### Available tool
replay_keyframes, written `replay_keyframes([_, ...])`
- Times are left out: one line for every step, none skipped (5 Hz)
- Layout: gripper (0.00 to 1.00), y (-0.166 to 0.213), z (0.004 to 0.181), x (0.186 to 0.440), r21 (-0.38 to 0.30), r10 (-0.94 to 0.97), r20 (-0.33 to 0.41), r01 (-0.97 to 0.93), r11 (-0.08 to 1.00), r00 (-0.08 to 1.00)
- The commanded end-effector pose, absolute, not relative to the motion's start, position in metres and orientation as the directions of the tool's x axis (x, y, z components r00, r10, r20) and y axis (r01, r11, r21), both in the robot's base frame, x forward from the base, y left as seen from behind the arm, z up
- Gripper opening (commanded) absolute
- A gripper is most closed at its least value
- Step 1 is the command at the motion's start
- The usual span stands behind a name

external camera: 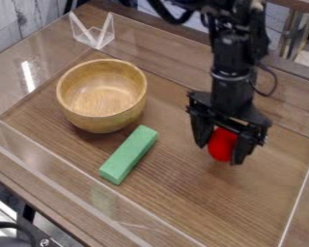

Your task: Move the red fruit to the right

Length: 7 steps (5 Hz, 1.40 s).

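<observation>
The red fruit [220,146] is a small bright red rounded piece at the right of the wooden table. It sits between the two black fingers of my gripper [224,150], which points straight down from the black arm above. The fingers stand wide and close in on the fruit from both sides. The fruit is carried just off the table surface. Its leafy top is hidden by the gripper body.
A wooden bowl [101,94] stands at the left of the table. A green rectangular block [128,153] lies in front of it, left of the gripper. Clear plastic walls [90,31] ring the table, and its right edge is close to the gripper.
</observation>
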State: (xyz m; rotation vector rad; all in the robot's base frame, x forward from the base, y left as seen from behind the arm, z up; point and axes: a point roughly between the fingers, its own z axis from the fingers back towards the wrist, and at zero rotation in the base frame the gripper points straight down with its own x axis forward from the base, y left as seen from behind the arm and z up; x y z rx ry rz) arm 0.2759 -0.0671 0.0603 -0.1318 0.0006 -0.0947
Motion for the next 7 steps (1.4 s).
replay_keyframes([1.00,-0.061,0.077,0.276,-0.142,-0.080,0.048,0.087,0.986,0.996])
replay_keyframes([1.00,-0.052,0.086,0.272,-0.145,-0.066,0.057,0.074,0.987,0.996])
replay_keyframes([1.00,-0.030,0.100,0.265,-0.139,-0.039,0.079,0.050,0.989,0.996])
replay_keyframes([1.00,-0.001,0.109,0.254,-0.122,-0.032,0.105,0.045,0.991,0.994])
replay_keyframes([1.00,0.029,0.110,0.246,-0.098,-0.013,0.128,0.026,0.995,0.992])
replay_keyframes([1.00,0.028,0.106,0.243,-0.091,-0.011,0.137,0.023,0.996,0.991])
replay_keyframes([1.00,0.028,0.095,0.241,-0.088,-0.009,0.106,0.018,0.996,0.994])
